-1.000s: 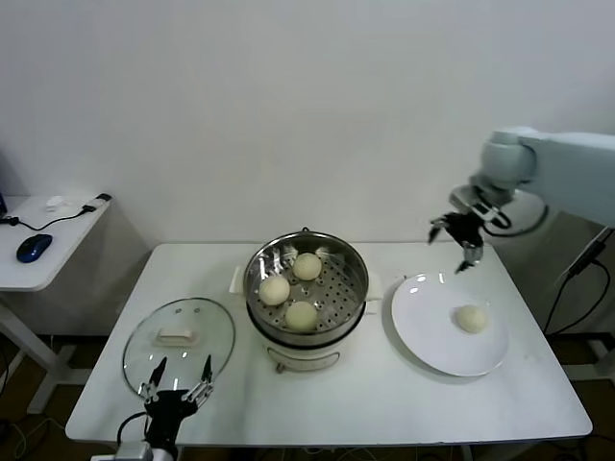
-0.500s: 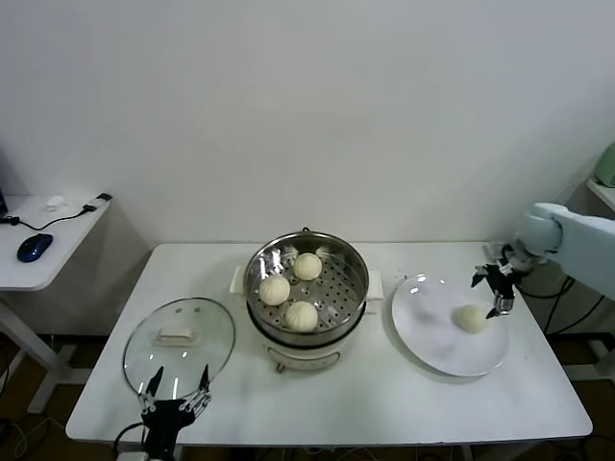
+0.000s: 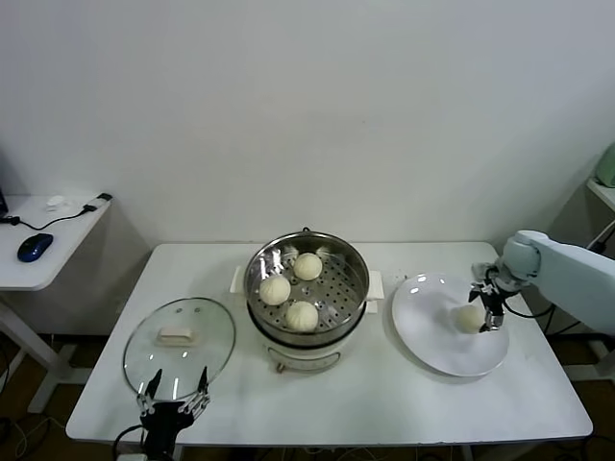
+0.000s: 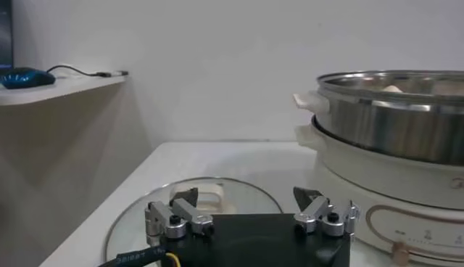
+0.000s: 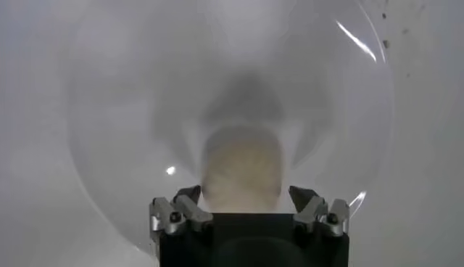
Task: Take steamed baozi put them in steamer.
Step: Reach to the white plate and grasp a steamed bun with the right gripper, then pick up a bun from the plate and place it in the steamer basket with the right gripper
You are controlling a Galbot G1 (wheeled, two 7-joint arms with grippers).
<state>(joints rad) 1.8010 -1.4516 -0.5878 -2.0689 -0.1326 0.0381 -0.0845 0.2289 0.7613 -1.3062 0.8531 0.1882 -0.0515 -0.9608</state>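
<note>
The steamer (image 3: 307, 338) stands mid-table, and three steamed baozi (image 3: 302, 315) lie on its perforated tray. One more cream baozi (image 3: 466, 319) rests on the white plate (image 3: 432, 338) to the right. My right gripper (image 3: 479, 314) is down at this bun, open, and in the right wrist view its fingertips (image 5: 245, 194) flank the baozi (image 5: 243, 163) with a small gap on each side. My left gripper (image 3: 175, 382) waits open at the table's front left, over the near edge of the glass lid (image 3: 179, 346). In the left wrist view it (image 4: 246, 194) holds nothing, with the steamer (image 4: 399, 123) beyond.
The glass lid (image 4: 138, 218) lies flat left of the steamer. A low side table at far left carries a blue mouse (image 3: 35, 247) and a cable. The white table's right edge is just right of the plate (image 5: 130, 109).
My right arm has swung from above the table's back right down to the plate, and its gripper now straddles the baozi. The left arm has sunk slightly.
</note>
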